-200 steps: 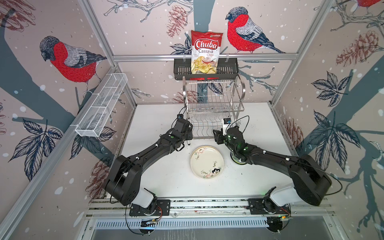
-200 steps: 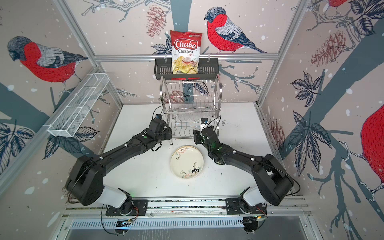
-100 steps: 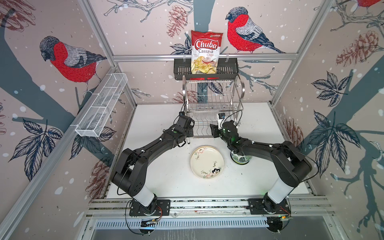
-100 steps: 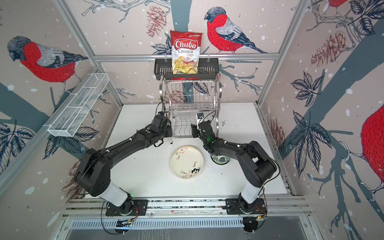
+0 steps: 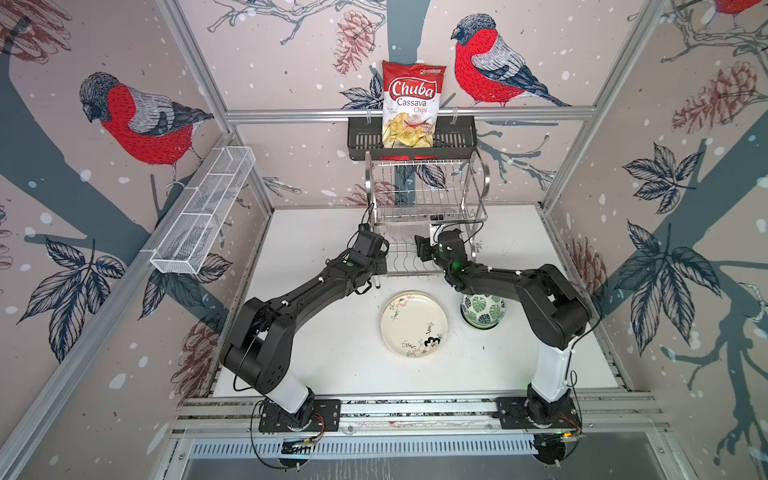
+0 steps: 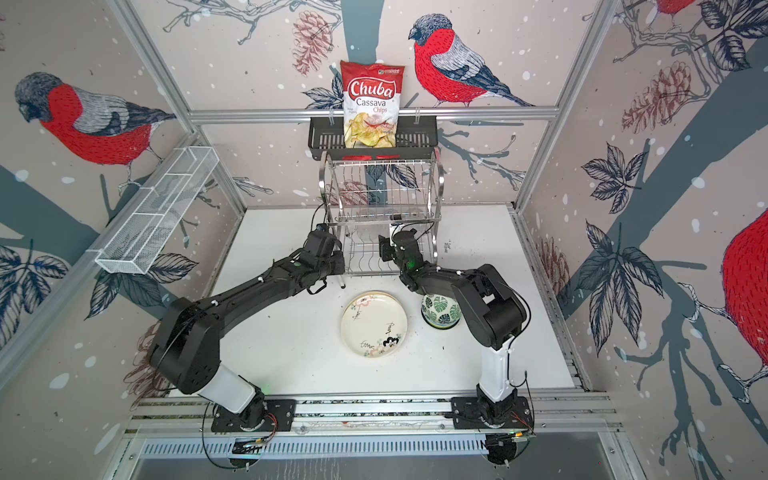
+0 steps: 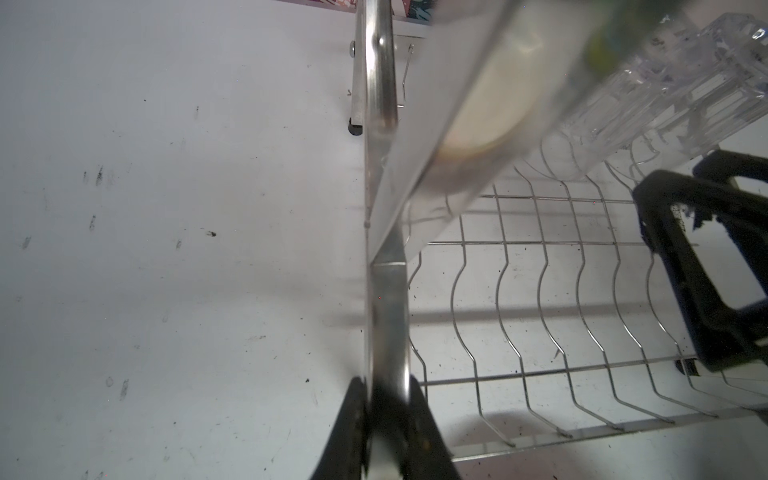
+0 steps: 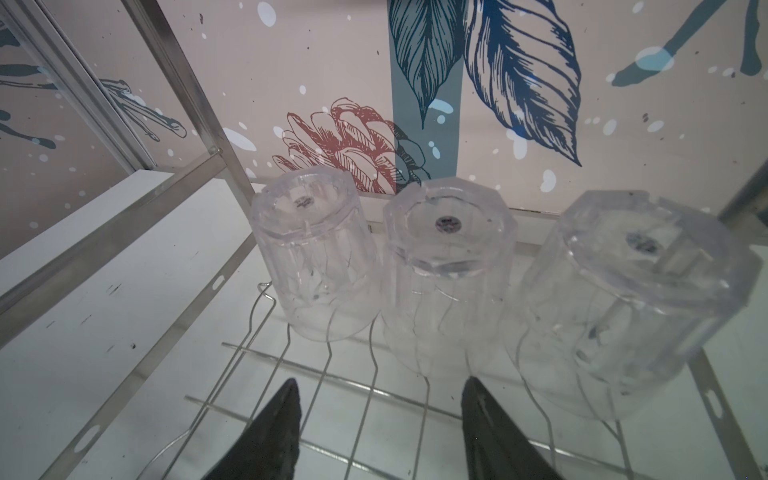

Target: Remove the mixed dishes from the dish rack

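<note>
My right arm has closed in on the dish rack (image 5: 428, 214) over the last second. My right gripper (image 8: 380, 386) has swung up from beside the bowls and is now inside the lower tier, jaws standing wide. It faces three clear tumblers (image 8: 446, 266) that stand upside down in a row on the wires, none touched yet. My left gripper (image 7: 386, 388) has pinched narrow onto the rack's chrome side upright, I judge to steady it. Plates and bowls look finished: the cream floral plate (image 5: 414, 324) lies on the worktop (image 5: 324, 357) with further rims peeping from under it. The green-leaf bowl (image 5: 482, 309) sits just beside it, seemingly stacked on another. I see no dishes on the upper tier, so I reckon only the tumblers are left.
</note>
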`<move>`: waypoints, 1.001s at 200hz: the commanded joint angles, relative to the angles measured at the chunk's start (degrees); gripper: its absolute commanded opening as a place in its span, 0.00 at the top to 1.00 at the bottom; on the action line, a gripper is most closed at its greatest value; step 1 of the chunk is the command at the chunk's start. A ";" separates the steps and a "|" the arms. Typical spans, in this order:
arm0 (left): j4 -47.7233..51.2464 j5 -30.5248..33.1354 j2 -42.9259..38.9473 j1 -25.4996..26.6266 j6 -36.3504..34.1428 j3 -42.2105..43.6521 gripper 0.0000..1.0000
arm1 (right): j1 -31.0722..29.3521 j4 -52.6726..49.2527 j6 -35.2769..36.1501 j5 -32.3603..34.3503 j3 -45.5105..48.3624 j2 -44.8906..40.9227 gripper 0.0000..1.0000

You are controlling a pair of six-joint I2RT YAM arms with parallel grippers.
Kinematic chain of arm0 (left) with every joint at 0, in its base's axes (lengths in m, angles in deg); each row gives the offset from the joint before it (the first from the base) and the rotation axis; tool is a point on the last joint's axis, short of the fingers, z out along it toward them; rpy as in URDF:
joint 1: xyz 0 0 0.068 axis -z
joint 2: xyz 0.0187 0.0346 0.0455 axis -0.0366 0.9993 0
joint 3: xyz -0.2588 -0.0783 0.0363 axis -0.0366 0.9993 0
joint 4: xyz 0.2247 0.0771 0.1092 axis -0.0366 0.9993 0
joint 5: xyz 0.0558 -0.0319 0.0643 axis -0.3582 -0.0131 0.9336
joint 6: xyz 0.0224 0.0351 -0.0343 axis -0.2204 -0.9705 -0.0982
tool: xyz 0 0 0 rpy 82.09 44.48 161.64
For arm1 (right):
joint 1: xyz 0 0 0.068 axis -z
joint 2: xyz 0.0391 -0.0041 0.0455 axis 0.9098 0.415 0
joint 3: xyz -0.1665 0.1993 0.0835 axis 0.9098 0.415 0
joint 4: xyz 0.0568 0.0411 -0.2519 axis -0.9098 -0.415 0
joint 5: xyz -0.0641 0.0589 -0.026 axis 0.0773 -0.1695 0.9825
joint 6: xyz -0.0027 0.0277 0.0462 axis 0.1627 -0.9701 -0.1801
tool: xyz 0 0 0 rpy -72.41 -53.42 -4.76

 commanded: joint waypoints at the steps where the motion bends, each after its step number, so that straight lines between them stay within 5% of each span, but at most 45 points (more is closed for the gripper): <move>1: 1.83 -1.96 -0.45 -0.01 2.37 0.06 0.92 | 0.46 0.91 1.39 -0.40 -2.11 1.59 0.37; 200: 2.16 -6.00 -0.39 0.04 2.27 0.01 0.92 | 3.29 -0.10 4.32 1.65 -23.08 18.83 0.30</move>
